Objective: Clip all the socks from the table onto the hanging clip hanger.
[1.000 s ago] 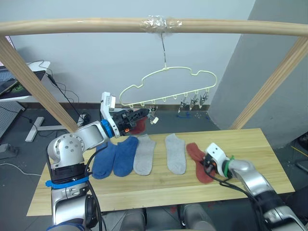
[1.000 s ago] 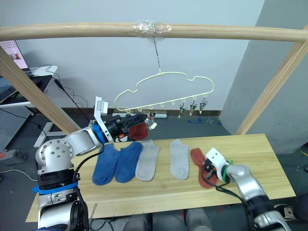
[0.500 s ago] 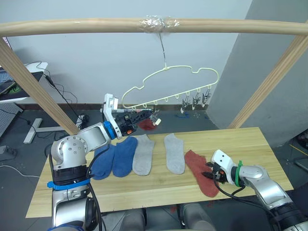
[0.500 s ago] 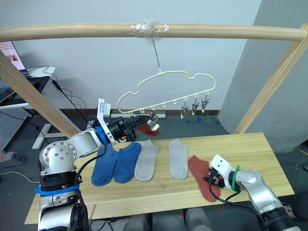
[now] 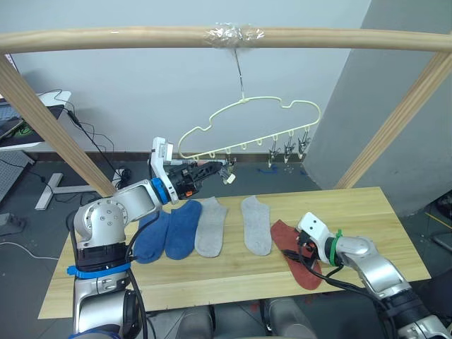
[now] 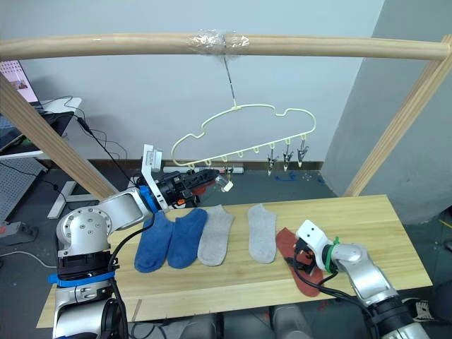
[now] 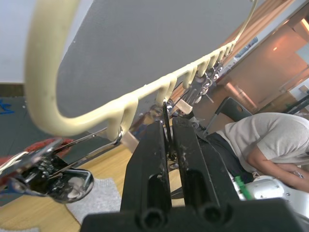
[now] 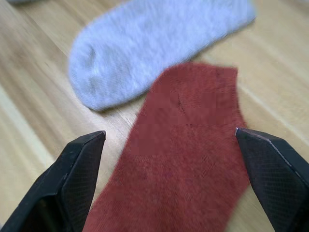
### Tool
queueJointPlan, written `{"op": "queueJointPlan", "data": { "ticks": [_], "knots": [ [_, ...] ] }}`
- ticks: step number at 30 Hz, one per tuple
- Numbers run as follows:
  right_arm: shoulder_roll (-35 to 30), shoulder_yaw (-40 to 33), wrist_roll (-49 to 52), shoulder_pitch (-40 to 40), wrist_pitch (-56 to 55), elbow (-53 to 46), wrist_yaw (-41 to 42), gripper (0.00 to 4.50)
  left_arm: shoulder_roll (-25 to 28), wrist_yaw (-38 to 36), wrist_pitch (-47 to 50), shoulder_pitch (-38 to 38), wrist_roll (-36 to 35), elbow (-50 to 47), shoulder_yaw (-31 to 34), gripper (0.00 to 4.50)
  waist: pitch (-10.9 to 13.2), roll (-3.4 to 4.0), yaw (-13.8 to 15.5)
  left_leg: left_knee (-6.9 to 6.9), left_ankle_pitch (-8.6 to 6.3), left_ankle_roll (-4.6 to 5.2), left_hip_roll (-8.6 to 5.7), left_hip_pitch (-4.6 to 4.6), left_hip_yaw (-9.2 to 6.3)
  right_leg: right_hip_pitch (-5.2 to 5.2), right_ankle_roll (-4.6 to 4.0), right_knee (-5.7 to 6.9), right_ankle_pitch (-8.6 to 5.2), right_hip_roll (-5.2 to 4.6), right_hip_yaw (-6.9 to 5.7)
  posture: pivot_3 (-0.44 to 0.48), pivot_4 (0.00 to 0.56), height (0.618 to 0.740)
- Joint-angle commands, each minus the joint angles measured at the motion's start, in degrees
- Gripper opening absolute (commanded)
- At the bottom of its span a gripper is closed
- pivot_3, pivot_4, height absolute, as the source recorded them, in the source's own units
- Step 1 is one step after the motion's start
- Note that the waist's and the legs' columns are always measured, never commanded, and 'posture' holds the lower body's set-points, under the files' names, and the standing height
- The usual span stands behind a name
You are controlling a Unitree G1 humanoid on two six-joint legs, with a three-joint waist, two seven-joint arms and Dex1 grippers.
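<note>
On the table [image 5: 226, 279] lie two blue socks [image 5: 168, 232], two light grey socks [image 5: 256, 224] and a rust-red sock [image 5: 296, 256] in a row. My right gripper [image 8: 169, 133] hovers open just above the rust-red sock [image 8: 183, 164], its fingers [image 8: 82, 169] spread to either side of it. The clip hanger [image 5: 247, 126] hangs by its hook from the top pole. My left gripper [image 5: 212, 169] is raised under the hanger's left end, shut on one of its metal clips [image 5: 227, 176]. A patch of red knit [image 7: 41, 145] shows beyond another clip in the left wrist view.
A round wooden pole frame [image 5: 106, 39] spans above the table, with slanted legs [image 5: 49, 120] at both sides. Three clips [image 5: 286, 148] hang bunched at the hanger's right end. A person in a grey shirt [image 7: 256, 140] bends over in the left wrist view. Cables lie on the floor behind.
My right gripper has opened and shifted back left over the rust-red sock, which now lies flat nearer the table's front. The red patch behind my left gripper is now mostly hidden in the head views.
</note>
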Motion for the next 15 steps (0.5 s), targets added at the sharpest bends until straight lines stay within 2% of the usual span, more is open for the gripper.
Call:
{"op": "queueJointPlan", "data": {
  "ticks": [1, 5, 8, 15],
  "knots": [
    [1.0, 0.6, -2.6, -1.6, -0.5, 5.4, -3.2, 4.47, 0.8, -0.2, 0.2, 0.4, -0.1, -1.0, -0.3, 0.00, 0.0, 0.00, 0.0, 0.00, 0.00, 0.00, 0.00, 0.00, 0.01, 0.00, 0.00, 0.00, 0.00, 0.00, 0.01, -0.083, 0.155, 0.740],
    [3.0, -1.1, -0.9, -2.3, 0.7, 9.2, -3.4, 4.47, 0.9, 0.2, 0.5, 0.8, -0.7, -1.6, 0.0, 0.00, 0.0, -0.05, -0.1, 0.02, 0.01, 0.00, 0.01, 0.09, 0.00, 0.04, -0.01, 0.09, 0.01, 0.01, 0.00, -0.083, 0.155, 0.740],
    [3.1, -1.7, -0.1, -2.1, -0.1, 9.7, -2.0, 3.90, 1.0, 0.5, 0.7, 1.2, -0.9, -1.9, 0.2, 0.00, -0.1, -0.08, -0.1, 0.03, 0.01, 0.00, 0.01, 0.16, 0.01, 0.11, -0.02, 0.10, 0.02, 0.01, 0.01, -0.072, 0.160, 0.740],
    [1.8, -2.3, -0.2, -1.1, -3.1, 7.8, -0.5, 1.54, 1.0, 1.0, 0.6, 1.5, -1.1, -2.2, 0.4, 0.00, -0.1, -0.08, 0.0, -0.01, 0.00, 0.01, 0.01, 0.14, 0.00, 0.09, -0.03, 0.07, 0.01, 0.01, 0.00, -0.073, 0.162, 0.740]
  ]
}}
